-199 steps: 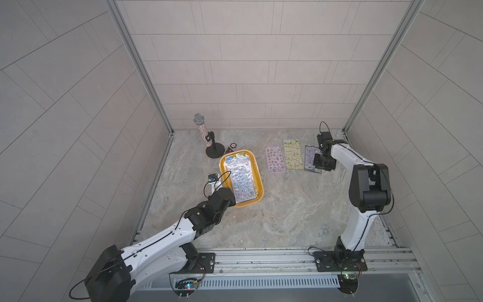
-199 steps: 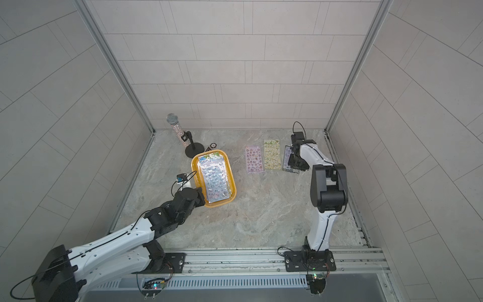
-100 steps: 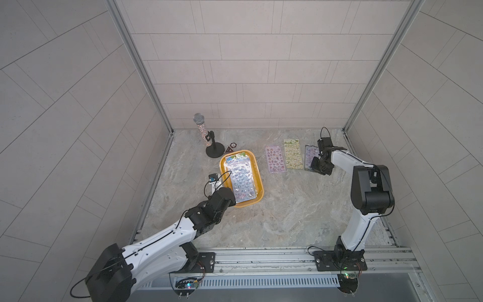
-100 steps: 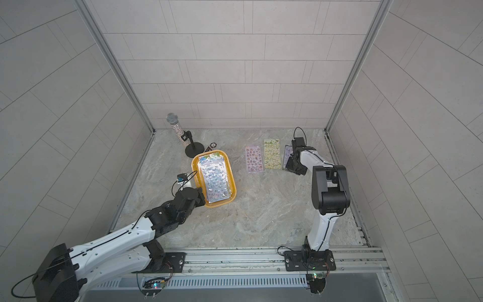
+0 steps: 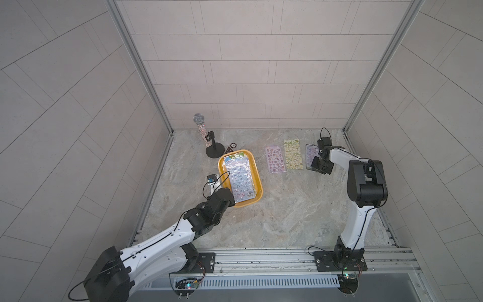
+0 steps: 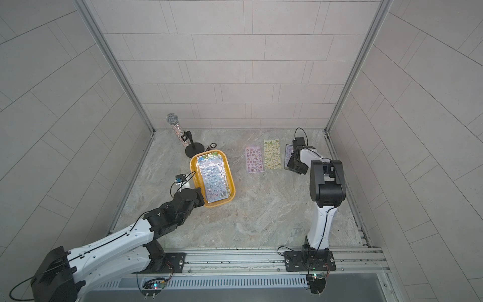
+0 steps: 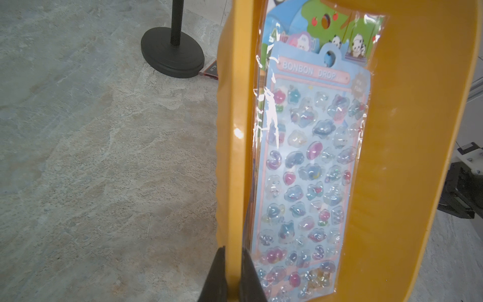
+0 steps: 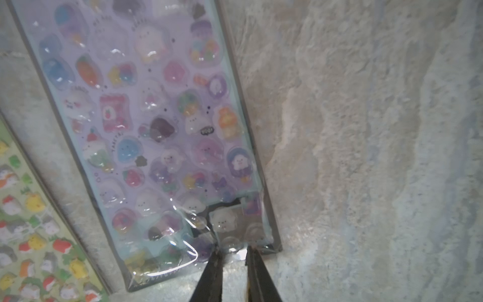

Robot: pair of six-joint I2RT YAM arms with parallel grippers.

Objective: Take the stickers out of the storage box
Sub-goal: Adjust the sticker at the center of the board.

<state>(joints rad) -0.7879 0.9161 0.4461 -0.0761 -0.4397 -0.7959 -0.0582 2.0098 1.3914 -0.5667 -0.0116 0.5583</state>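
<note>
Clamping the side wall of the storage box [image 7: 234, 130], the left tool [image 7: 232, 251] is closed tight on it; stickers [image 7: 311, 170] lie stacked inside, just past its tips. Right tool [image 8: 234, 251] is barely parted at the near corner of the purple sheet [image 8: 146, 104], grip unclear. That sheet lies flat on the surface [image 8: 366, 157], green sheet [image 8: 31, 235] beside it, pink sheet [image 5: 275, 162] further out.

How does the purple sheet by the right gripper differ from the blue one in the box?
The purple sheet lies on the table; the blue sheet sits in the storage box atop others. The right gripper is at the purple sheet's corner; the left gripper clamps the box rim, not the blue sheet. Both are glossy sleeves of puffy stickers.
</note>
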